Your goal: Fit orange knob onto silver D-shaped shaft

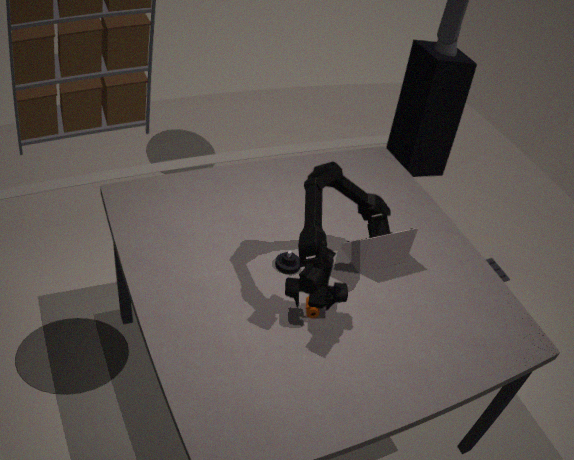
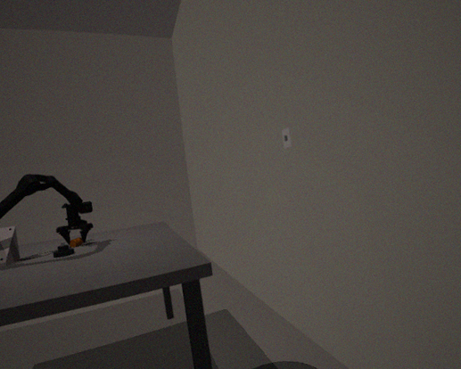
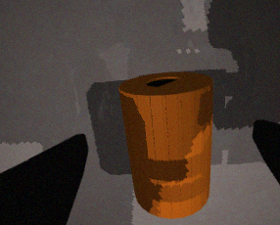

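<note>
While 2 jaws stand apart, the orange knob [image 1: 312,308] [image 2: 76,243] [image 3: 168,152] lies between them on the table [image 1: 240,390] [image 2: 122,273].

Only the wrist view shows the gripper [image 1: 312,306] [image 2: 77,244] [image 3: 169,135] touching nothing; the top view half hides the knob.

An orange knob [image 3: 168,152], shaped like a cylinder, lies on a gray surface [image 3: 245,196], its end with a dark hole toward the top of the view. The open claw's [image 3: 170,129] two black fingers reach in from left and right, both apart from the knob. Dark, jagged-edged shadows spread around it.
</note>
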`<action>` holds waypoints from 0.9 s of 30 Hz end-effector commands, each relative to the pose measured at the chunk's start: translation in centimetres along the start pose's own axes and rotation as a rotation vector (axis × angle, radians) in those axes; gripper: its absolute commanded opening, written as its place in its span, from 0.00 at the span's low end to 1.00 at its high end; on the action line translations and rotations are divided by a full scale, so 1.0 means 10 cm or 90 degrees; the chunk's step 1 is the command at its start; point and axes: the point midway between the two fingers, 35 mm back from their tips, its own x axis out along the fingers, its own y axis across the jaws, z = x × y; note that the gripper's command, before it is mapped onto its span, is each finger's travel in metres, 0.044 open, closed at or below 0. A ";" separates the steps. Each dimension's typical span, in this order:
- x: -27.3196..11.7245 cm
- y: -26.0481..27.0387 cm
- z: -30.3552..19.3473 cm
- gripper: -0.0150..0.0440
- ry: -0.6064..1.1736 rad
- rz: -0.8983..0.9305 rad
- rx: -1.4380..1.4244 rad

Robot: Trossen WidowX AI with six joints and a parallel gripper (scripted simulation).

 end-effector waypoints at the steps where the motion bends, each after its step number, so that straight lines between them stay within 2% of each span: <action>1: 0.04 0.01 0.00 0.91 0.003 -0.002 -0.007; 7: 0.04 0.01 0.00 0.66 0.003 -0.002 -0.007; 16: 0.04 0.01 0.00 0.66 0.003 -0.002 -0.007; 27: 0.04 0.01 0.00 0.56 0.003 -0.002 -0.007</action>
